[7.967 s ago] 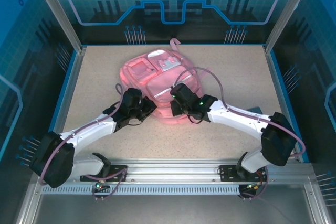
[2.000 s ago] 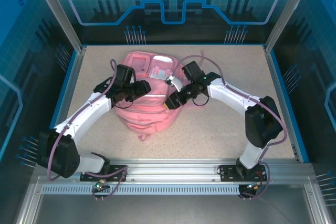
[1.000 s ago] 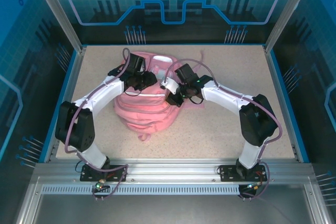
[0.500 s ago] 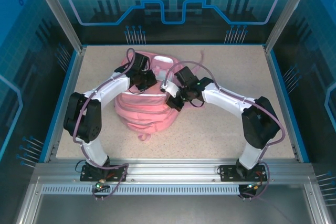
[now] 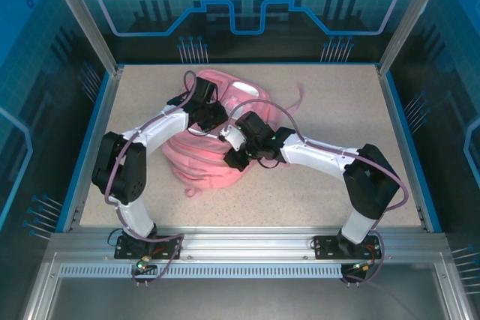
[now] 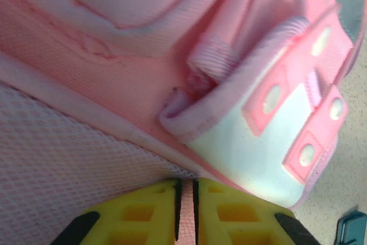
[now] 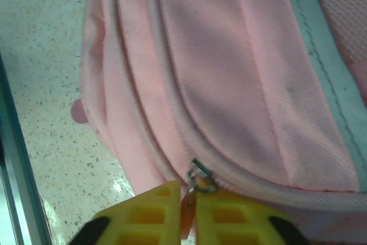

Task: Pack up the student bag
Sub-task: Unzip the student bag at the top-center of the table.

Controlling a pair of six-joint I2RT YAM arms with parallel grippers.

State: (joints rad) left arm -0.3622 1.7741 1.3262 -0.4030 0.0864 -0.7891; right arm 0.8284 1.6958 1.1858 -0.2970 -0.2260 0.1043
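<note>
Pink cloth bag (image 5: pixel 204 166) is lying bunched on the table (image 5: pixel 337 103). My left pincer (image 6: pixel 184 190) is slightly open and empty over its fabric; my right pincer (image 7: pixel 187 199) is clamping the zip pull (image 7: pixel 198 179). Packing, I judge, is only beginning: the zip is looking mostly shut, unzipping and filling remaining.

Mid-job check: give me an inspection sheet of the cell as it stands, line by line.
Surface: speckled beige table.
Job's things: pink student bag slumped in a heap mid-table, whitish patch toward the far side.
Clutter: small teal object on the table beside the bag.
Grippers: left gripper slightly open and empty above the bag; right gripper shut on the zip pull.
Cables: purple cables loop above both wrists.
Surroundings: blue panelled walls; aluminium rail at the near edge.
</note>
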